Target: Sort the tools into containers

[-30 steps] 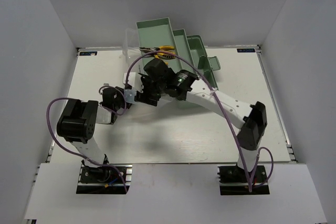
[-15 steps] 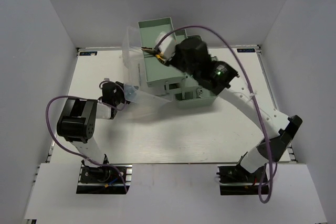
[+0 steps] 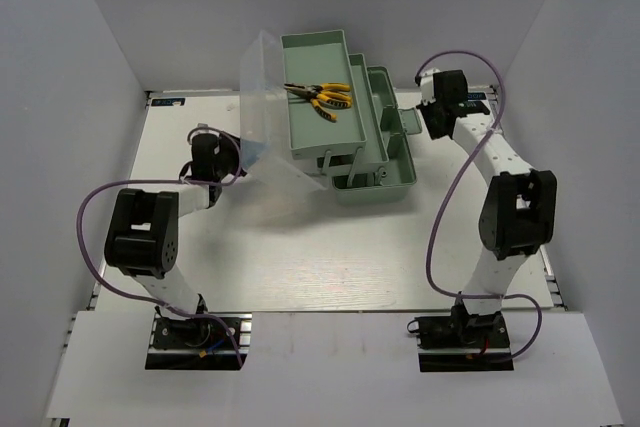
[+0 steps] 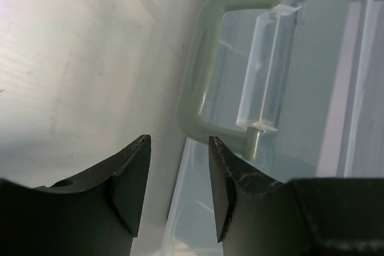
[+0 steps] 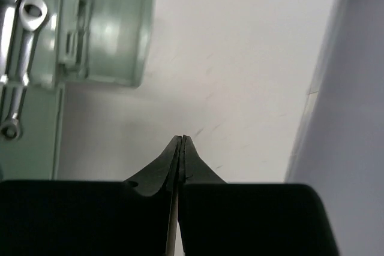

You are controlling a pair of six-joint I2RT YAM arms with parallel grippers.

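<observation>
Counting up, found two pliers (image 3: 322, 97) and two wrenches (image 5: 21, 64) in toolbox (image 3: 372, 185) left of clenched, empty right hand (image 5: 182, 139); left hand (image 4: 179, 142) released.

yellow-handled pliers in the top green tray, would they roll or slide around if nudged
The yellow-handled pliers probably won't roll: they lie flat, handles splayed. The two pairs seem to overlap, so pushing one would likely drag the other. The floor of the pale green top tray looks smooth, so they may slide.
</observation>
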